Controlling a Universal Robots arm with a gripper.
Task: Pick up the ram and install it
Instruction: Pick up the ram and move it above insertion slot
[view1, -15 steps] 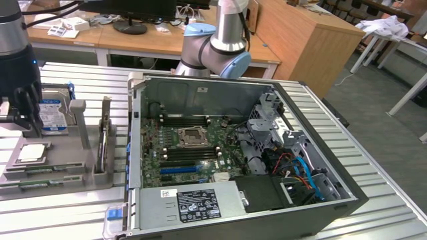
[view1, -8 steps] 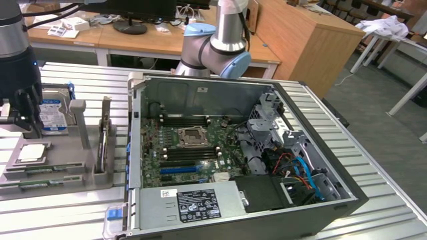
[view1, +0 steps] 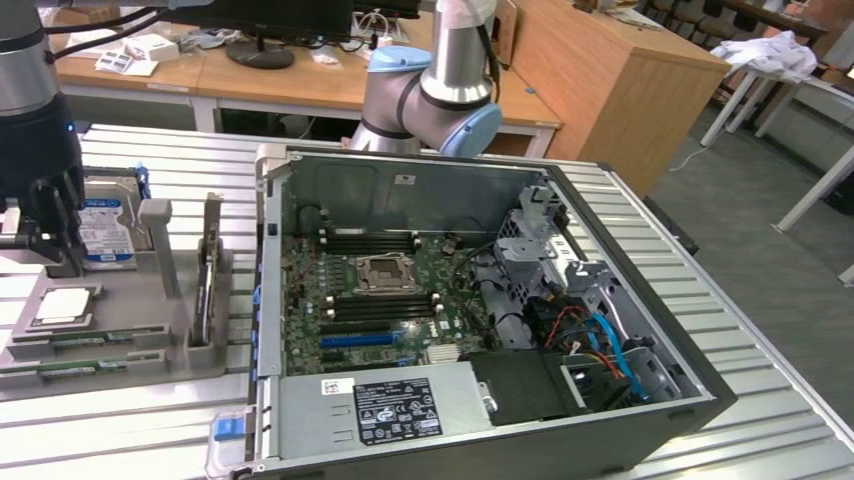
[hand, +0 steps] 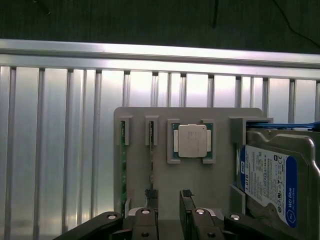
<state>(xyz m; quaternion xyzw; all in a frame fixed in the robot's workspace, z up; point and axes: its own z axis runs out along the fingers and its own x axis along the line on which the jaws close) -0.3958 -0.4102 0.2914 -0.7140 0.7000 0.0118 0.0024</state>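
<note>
Surface: ribbed metal table (hand: 60, 150) was seen under a grey parts holder (hand: 162, 180); an opened computer case (view1: 481, 300) was set beside it.
Gripper: gripper (hand: 168, 202) was hung over the holder; no contact was seen.
Fingers: fingers (hand: 148, 199) were spread partway, released, nothing clasped; likely kept apart so a stick could be straddled.
Ram: ram (hand: 150, 160) was stood on edge in a holder slot, just beyond one fingertip, not between the two; probably kept on edge so its flat faces could be pinched.
Second stick: second stick (hand: 122, 165) was slotted parallel, further out from the fingers.
Other parts: processor (hand: 192, 141) was laid flat ahead of the fingers; hard drive (hand: 272, 182) was propped off to the other side.
Task state: ram was judged not yet picked; memory slots (view1: 380, 241) in the case appeared unfilled.
</note>
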